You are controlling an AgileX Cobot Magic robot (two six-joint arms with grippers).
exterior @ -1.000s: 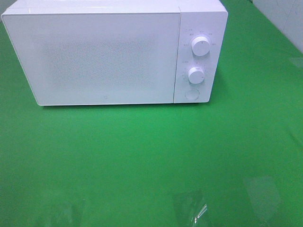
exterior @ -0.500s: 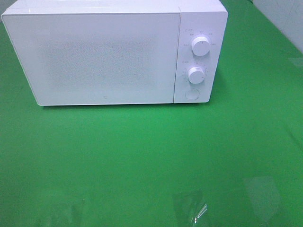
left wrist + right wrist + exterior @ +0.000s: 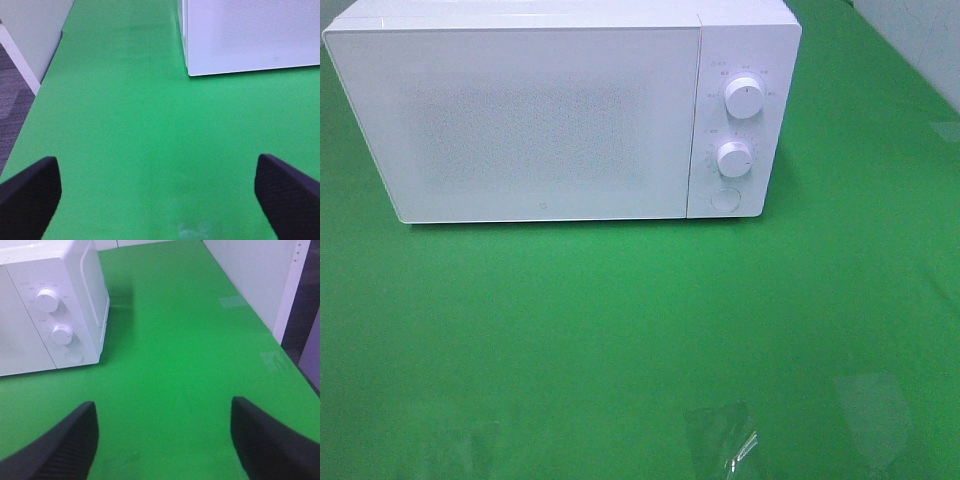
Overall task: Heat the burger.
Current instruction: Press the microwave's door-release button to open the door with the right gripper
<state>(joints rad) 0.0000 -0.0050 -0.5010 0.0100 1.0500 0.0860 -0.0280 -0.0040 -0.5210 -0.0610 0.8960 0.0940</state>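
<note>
A white microwave (image 3: 540, 120) stands on a green table (image 3: 620, 330) with its frosted door shut. On the microwave's panel, to the right of the door, an upper dial (image 3: 744, 98) sits above a lower dial (image 3: 733, 158), with a round button (image 3: 724, 199) beneath them. The burger shows in none of the views, so where it is cannot be told; nothing can be seen through the door. In front of the microwave, near the table's front edge, lie patches of clear tape (image 3: 722, 442). The left jaws hang over the table in front of the microwave's left corner, spread wide with nothing between them. The right jaws hang in front of the microwave's dial side, also spread wide and holding nothing.
</note>
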